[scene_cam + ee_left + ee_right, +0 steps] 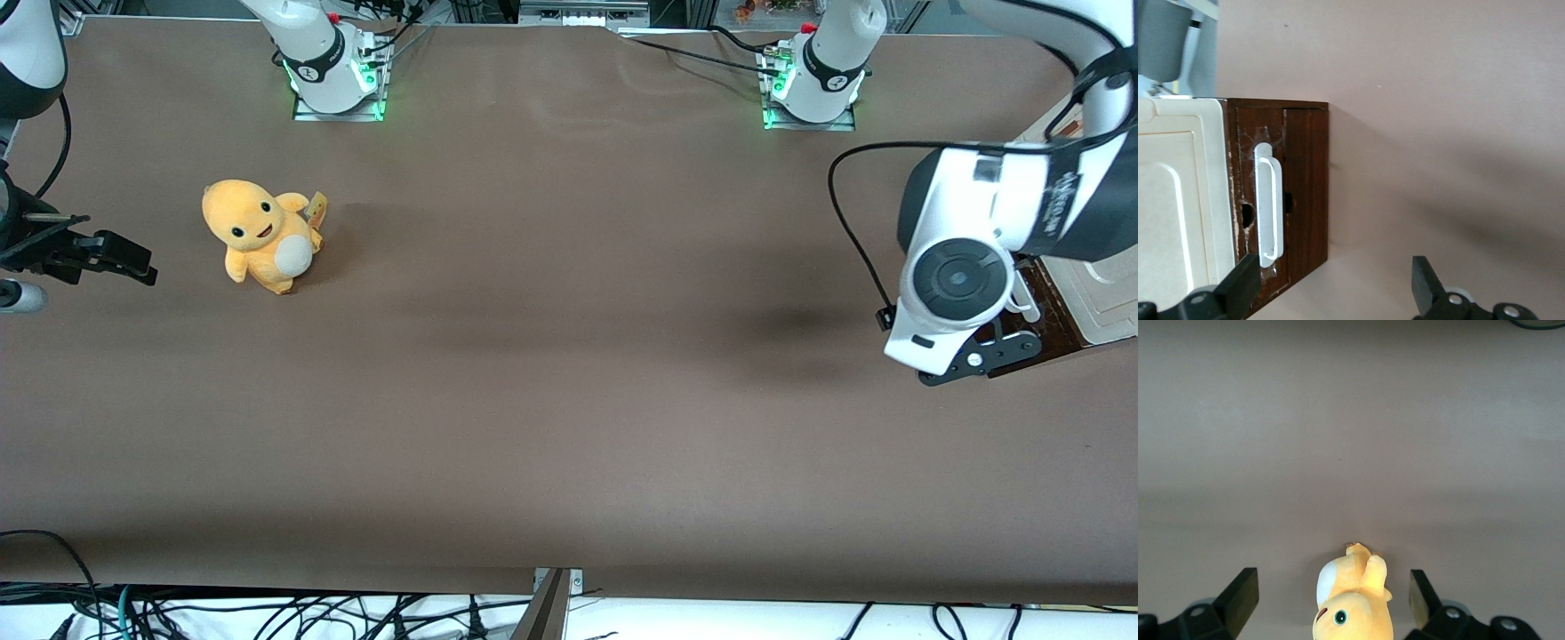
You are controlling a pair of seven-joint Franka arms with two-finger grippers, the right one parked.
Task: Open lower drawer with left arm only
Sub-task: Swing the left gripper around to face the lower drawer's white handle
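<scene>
Jaws (1335,287) wide over brown tabletop (569,373)

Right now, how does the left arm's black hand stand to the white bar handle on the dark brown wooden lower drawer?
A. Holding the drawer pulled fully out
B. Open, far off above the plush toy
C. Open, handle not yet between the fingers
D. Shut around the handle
C: in the left wrist view the hand is open, one finger beside the end of the white bar handle of the dark brown lower drawer, nothing gripped.

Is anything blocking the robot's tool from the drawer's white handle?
Nothing visible. The open tool hovers right at the lower drawer, one finger beside its white handle.
</scene>
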